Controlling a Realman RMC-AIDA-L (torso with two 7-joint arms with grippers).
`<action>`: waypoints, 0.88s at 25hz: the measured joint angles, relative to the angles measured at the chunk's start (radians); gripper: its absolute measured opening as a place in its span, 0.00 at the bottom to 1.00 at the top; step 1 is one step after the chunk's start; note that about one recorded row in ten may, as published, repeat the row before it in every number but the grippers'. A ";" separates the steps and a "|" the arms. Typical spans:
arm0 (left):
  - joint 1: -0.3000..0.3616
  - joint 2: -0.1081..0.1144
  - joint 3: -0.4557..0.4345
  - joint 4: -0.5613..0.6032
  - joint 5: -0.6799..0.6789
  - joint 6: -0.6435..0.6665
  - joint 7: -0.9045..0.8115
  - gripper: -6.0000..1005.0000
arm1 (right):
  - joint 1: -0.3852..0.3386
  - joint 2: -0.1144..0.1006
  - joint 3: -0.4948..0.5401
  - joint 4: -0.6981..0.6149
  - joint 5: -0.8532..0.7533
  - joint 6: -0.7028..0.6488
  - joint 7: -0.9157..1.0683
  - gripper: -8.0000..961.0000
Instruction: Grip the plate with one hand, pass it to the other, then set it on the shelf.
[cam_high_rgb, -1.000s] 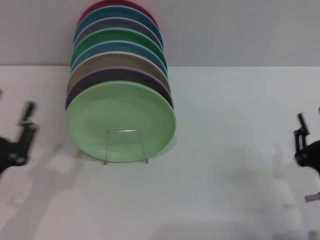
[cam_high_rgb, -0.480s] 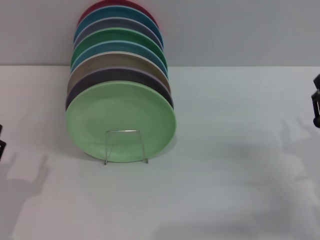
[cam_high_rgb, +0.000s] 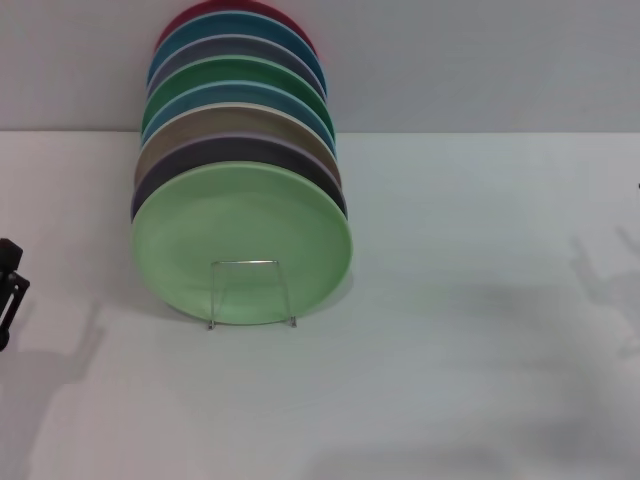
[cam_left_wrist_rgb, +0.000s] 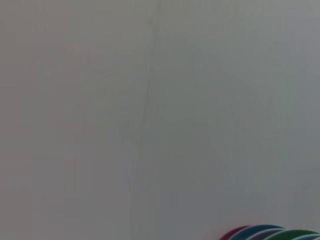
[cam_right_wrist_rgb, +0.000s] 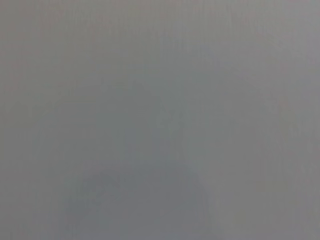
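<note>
We see the plate standing on edge at the front of the shelf, with the other plates lined up behind it. The shelf sits left of centre on the surface. The left claw sits at the far left, well apart.

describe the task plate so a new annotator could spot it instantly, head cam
On the white table, a row of plates stands on edge in a wire rack, running back toward the wall. The plate is the frontmost one, facing the camera behind the rack's small front loop. It alone is plain pale pastel green; the other green one further back is darker.
</note>
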 joint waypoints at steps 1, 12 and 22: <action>-0.004 0.000 -0.005 0.000 0.000 -0.003 0.001 0.82 | -0.001 0.000 0.007 0.002 0.001 0.000 -0.012 0.55; -0.049 -0.002 -0.035 -0.002 -0.005 -0.049 0.052 0.82 | 0.025 -0.005 0.023 0.002 0.002 0.035 -0.030 0.67; -0.045 -0.003 -0.031 -0.002 -0.005 -0.071 0.056 0.82 | 0.025 -0.001 0.053 -0.006 0.003 0.039 -0.054 0.67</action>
